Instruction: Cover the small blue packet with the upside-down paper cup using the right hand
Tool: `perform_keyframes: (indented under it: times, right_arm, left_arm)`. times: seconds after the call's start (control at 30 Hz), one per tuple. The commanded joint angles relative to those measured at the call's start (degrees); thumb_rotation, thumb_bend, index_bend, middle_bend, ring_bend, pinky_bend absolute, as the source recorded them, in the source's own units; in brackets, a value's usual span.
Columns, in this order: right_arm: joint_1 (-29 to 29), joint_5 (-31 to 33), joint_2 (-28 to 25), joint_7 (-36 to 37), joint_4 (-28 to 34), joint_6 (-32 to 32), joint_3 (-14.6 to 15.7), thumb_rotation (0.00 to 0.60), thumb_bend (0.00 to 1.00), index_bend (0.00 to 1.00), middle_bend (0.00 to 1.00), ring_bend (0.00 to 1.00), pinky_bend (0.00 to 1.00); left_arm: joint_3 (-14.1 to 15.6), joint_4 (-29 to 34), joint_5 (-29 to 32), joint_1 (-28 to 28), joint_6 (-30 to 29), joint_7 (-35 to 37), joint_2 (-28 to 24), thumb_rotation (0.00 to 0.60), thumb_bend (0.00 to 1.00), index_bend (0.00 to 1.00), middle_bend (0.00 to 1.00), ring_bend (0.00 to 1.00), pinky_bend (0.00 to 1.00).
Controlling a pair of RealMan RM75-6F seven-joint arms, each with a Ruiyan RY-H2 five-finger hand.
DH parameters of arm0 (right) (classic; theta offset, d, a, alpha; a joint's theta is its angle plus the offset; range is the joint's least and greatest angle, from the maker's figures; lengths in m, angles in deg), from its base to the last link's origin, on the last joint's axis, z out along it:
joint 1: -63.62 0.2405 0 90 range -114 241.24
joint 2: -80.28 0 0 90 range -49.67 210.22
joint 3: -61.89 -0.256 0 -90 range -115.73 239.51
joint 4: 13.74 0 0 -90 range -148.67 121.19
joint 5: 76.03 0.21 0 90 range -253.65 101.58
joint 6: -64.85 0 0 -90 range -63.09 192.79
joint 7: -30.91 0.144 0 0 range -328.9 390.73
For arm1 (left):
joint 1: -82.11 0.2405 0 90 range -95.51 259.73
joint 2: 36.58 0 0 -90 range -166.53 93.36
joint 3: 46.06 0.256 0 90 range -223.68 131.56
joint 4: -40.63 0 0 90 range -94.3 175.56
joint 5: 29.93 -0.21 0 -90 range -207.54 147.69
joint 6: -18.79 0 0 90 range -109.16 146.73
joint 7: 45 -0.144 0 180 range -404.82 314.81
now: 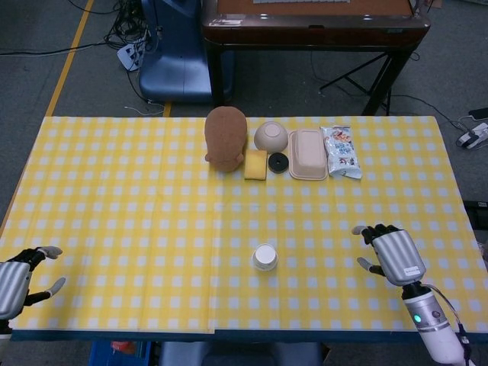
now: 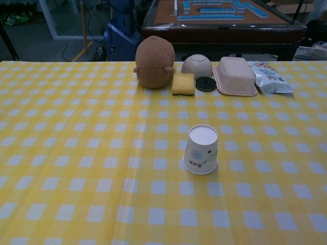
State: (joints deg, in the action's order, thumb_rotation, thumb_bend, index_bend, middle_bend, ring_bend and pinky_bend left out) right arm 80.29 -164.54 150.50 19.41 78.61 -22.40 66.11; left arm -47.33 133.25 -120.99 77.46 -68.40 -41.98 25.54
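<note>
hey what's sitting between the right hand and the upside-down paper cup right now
Nothing. In the head view only bare checked tablecloth lies between the right hand and the paper cup.
</note>
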Motion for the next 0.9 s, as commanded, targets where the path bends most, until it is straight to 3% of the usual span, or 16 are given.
perform_keyframes:
  times: [0.03, 0.37, 0.9]
  right_arm:
    - [-3.6, 0.5, -0.4, -1.5, -1.1, -3.4, -0.1, 0.6, 0.09, 0.38, 0.52, 0.46, 0.54]
    - [-8.0, 1.7, 0.1, 6.2, -6.5, -5.1, -1.4, 0.6, 0.1, 0.38, 0.51, 0.45, 0.52]
    - [-8.5, 0.3, -0.7, 7.2, -7.0, -1.5, -2.9, 0.6, 0.11, 0.38, 0.51, 0.45, 0.52]
  left_arm:
    - [0.0, -1.3, -1.1, -0.2, -0.8, -0.4, 1.4, 0.6, 0.22, 0.46, 0.44, 0.41, 0.59]
    - [0.4, -2.1, -0.6, -0.7, 0.6, -2.6, 2.6, 0.6, 0.22, 0.46, 0.44, 0.41, 0.59]
    - [1.0, -2.1, -0.1, -1.2, 1.9, -2.9, 2.8, 0.6, 0.22, 0.46, 0.44, 0.41, 0.59]
